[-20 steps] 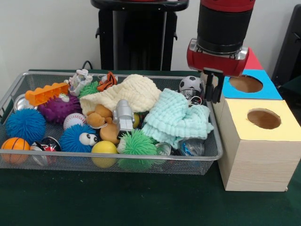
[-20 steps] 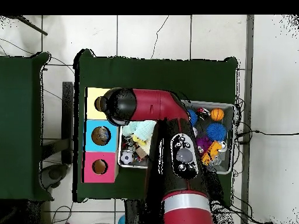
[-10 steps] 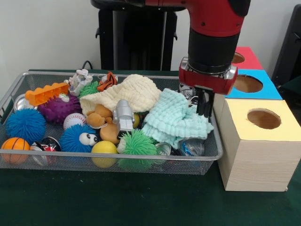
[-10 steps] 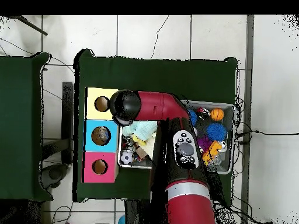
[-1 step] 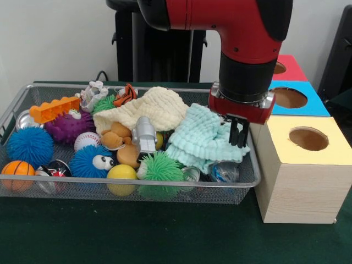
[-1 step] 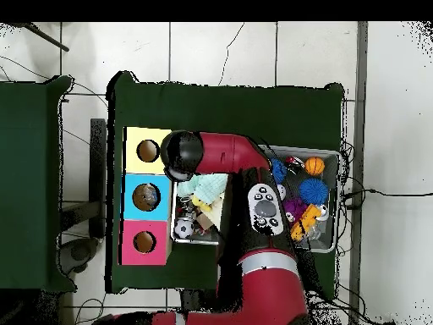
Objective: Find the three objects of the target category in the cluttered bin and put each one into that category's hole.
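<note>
A wire bin (image 5: 137, 184) holds mixed toys and two cloths. My gripper (image 5: 237, 133) hangs open and empty over the bin's right end, its fingertips just above a mint cloth (image 5: 201, 137). Right of the bin stand three boxes, each with a round hole on top: yellow (image 5: 308, 138), blue (image 5: 289, 98) and red (image 5: 281, 67). In the bin lie a basketball (image 5: 16, 168), a baseball (image 5: 86, 140), a yellow ball (image 5: 122, 173) and a cream cloth (image 5: 154, 109). In the overhead view the arm (image 6: 228, 156) hides the gripper; a soccer ball (image 6: 183, 228) shows there.
Also in the bin: a green spiky ball (image 5: 160, 166), blue spiky balls (image 5: 28, 146), a purple spiky ball (image 5: 69, 127), an orange brick (image 5: 55, 108), a tan plush (image 5: 121, 144) and a silver toy (image 5: 144, 135). The yellow box's wall stands close right of the gripper.
The gripper has come down over the mint cloth at the bin's right end. Nothing in the bin has shifted.
</note>
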Controlling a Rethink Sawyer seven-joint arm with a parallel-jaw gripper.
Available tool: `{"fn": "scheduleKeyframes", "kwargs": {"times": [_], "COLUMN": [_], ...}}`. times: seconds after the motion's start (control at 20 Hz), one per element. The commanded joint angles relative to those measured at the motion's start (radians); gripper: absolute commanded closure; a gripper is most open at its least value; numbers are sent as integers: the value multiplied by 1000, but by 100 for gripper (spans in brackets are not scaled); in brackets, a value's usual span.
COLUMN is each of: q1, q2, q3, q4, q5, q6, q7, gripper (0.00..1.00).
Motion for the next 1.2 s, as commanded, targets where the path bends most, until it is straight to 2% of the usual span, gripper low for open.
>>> {"fn": "scheduleKeyframes", "kwargs": {"times": [0.05, 0.55, 0.65, 0.85, 1.2], "q1": [11, 18, 20, 14, -12], "q2": [84, 149, 139, 135, 163], "q3": [19, 2, 0, -3, 4], "q4": [-104, -169, -136, -121, -90], "q5": [-35, -49, -51, -56, -74], "q6": [-1, -25, -52, -63, -117], "q7": [37, 34, 39, 30, -5], "gripper": [100, 100, 100, 100, 100]}}
